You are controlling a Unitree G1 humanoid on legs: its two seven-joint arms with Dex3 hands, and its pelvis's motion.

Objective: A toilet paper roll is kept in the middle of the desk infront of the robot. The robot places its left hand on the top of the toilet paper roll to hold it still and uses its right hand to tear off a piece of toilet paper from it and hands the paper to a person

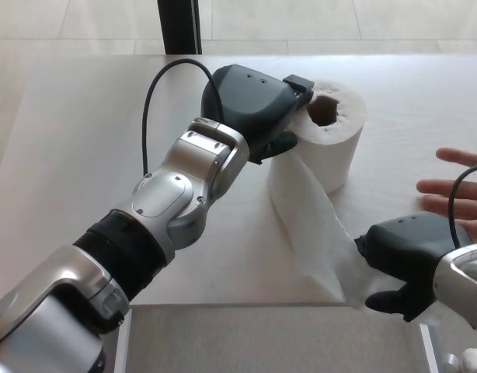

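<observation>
A white toilet paper roll (335, 144) stands upright on the pale desk (83, 148). My left hand (254, 105) rests against the roll's upper left side, its fingers (279, 144) touching the paper; whether they are curled shut cannot be told. A loose strip of paper (308, 225) runs from the roll down toward the desk's near edge. My right hand (405, 260) sits at the lower right, shut on the end of that strip, which is pulled out and still joined to the roll.
A person's open hand (456, 194) reaches in from the right edge, palm up, just beyond my right hand. A dark post (178, 26) stands behind the desk. The desk's near edge (223, 305) runs below my right hand.
</observation>
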